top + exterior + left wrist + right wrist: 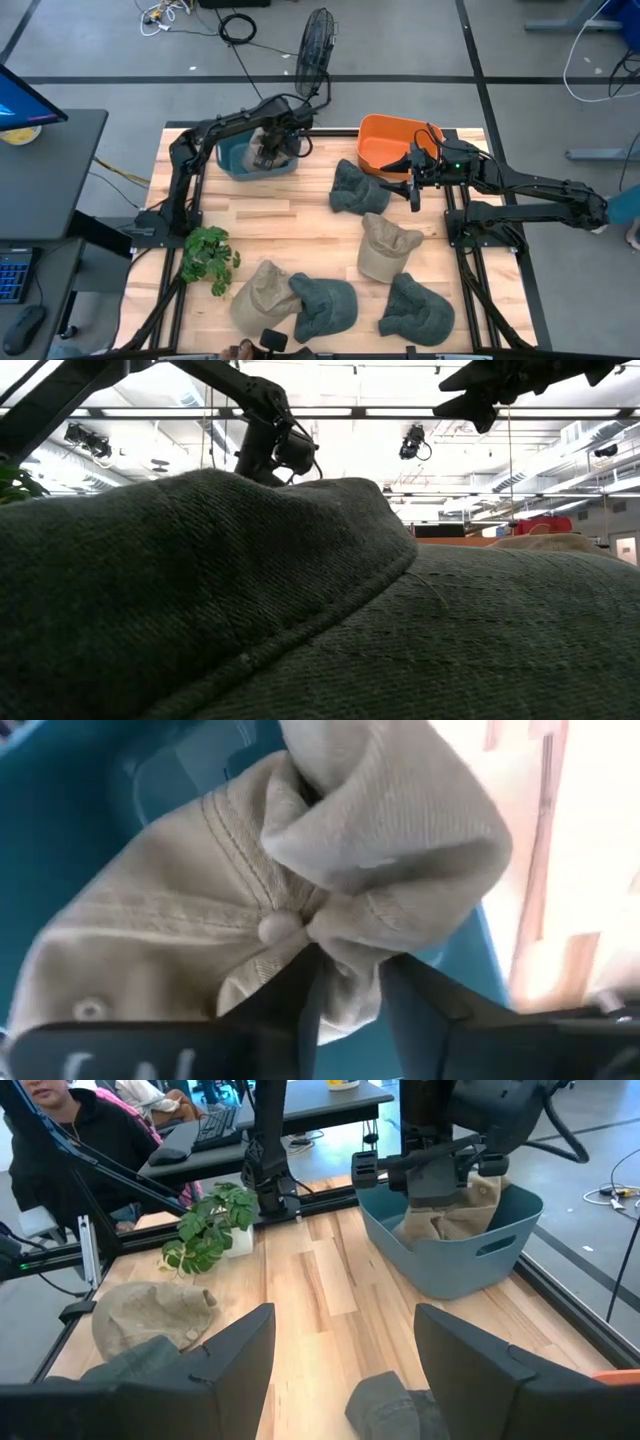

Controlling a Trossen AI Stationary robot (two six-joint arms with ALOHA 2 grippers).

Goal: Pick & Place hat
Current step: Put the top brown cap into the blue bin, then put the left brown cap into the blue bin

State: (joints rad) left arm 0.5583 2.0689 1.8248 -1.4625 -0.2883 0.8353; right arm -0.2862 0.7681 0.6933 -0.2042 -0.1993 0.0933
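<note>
Left gripper [345,985] has its jaws clamped on a crumpled tan twill hat [300,890], stitched seams and top button showing, down inside the smooth blue plastic bin [240,160], upper left of the wood-plank surface [290,215]. Right gripper [413,180] hangs by the orange bin [385,135], jaws apart. Dark green hats [355,188] and a leafy plant [208,255] are scattered around. No readable writing.

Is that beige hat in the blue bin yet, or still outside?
In. The beige hat sits inside the blue bin, bunched up, with the left gripper pinching its fabric. Whether it rests on the bottom: cannot tell.
</note>
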